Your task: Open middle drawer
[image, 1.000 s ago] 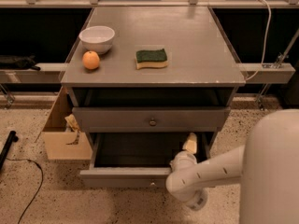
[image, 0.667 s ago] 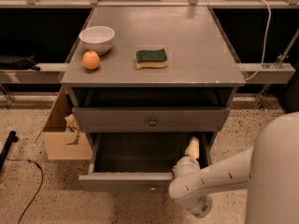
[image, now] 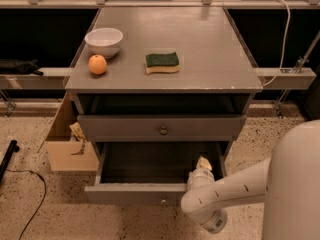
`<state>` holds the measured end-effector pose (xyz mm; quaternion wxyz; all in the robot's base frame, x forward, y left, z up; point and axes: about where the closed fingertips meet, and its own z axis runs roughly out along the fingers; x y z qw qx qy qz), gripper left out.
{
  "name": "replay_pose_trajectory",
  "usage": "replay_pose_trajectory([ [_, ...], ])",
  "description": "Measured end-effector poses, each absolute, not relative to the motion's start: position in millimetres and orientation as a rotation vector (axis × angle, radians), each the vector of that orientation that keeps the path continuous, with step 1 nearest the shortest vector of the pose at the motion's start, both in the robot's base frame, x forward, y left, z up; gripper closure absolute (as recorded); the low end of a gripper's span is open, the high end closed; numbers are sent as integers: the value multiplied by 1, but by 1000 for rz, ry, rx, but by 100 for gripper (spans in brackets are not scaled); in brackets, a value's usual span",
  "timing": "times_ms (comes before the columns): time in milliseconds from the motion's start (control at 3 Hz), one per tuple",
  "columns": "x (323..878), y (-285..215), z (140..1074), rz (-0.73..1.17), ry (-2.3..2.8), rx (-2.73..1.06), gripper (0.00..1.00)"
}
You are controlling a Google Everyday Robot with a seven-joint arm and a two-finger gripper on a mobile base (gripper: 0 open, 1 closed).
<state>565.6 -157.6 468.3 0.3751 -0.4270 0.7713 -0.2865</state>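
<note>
The middle drawer (image: 130, 194) is the grey one pulled out toward me, below a closed grey drawer front (image: 125, 126) with a round knob. Its dark tray looks empty, and its own small knob (image: 163, 201) sits at the centre of the front. My gripper (image: 203, 167) reaches over the right end of this drawer's front, its cream tip just inside the tray. The white arm (image: 235, 189) comes in from the lower right and hides that corner of the drawer.
On the cabinet top (image: 210, 44) sit a white bowl (image: 104, 40), an orange (image: 97, 64) and a green-and-yellow sponge (image: 162, 62). An open cardboard box (image: 67, 144) stands on the floor to the left. A black cable (image: 30, 204) runs over the speckled floor.
The pulled-out drawer has slid a little further toward me, and the gripper and forearm have moved back with it at its right end.
</note>
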Motion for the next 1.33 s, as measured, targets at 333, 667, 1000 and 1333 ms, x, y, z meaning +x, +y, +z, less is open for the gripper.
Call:
replay_pose_trajectory([
  [333, 566, -158, 468, -733, 1974, -1093, 64],
  [667, 566, -158, 468, -733, 1974, -1093, 86],
  [1000, 576, -157, 458, -765, 1985, -1125, 100],
  [1333, 585, -166, 436, -796, 2039, -1150, 100],
])
